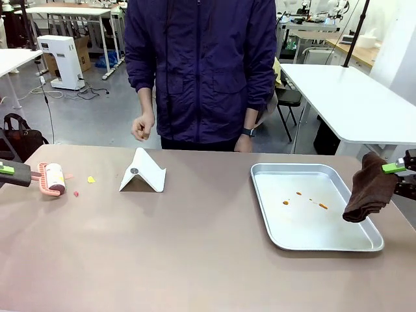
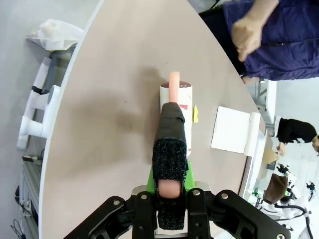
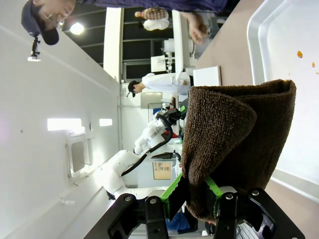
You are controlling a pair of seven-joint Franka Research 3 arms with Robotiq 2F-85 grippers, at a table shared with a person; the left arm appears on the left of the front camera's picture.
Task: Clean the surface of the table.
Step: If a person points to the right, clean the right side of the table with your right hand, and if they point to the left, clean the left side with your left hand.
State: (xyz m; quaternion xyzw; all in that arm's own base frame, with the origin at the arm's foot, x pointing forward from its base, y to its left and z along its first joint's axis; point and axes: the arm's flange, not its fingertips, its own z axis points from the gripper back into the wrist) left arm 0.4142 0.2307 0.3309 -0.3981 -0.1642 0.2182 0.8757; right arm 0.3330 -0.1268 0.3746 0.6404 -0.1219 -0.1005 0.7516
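- The table (image 1: pixel 195 253) spreads its tan top from the near edge out to the person. All places below are given from the white folded stand (image 1: pixel 143 174) on it.
- Left of the stand, the left gripper (image 1: pixel 14 173) has its fingers clamped on the lint roller (image 1: pixel 54 178). The handle's long axis points toward the stand and the roll lies crosswise. Whether the roll touches the top I cannot tell.
- Between roll and stand lie a pink scrap (image 1: pixel 75 193) and a yellow scrap (image 1: pixel 91 179). The left arm is clearly the nearer, so a push toward the stand looks right.
- Right of the stand, past the tray (image 1: pixel 292 166), the right gripper (image 1: pixel 398 168) pinches a brown cloth (image 1: pixel 369 187), well apart from the scraps.
- Behind the stand, the person's hand (image 1: pixel 142 127) hangs off the table.
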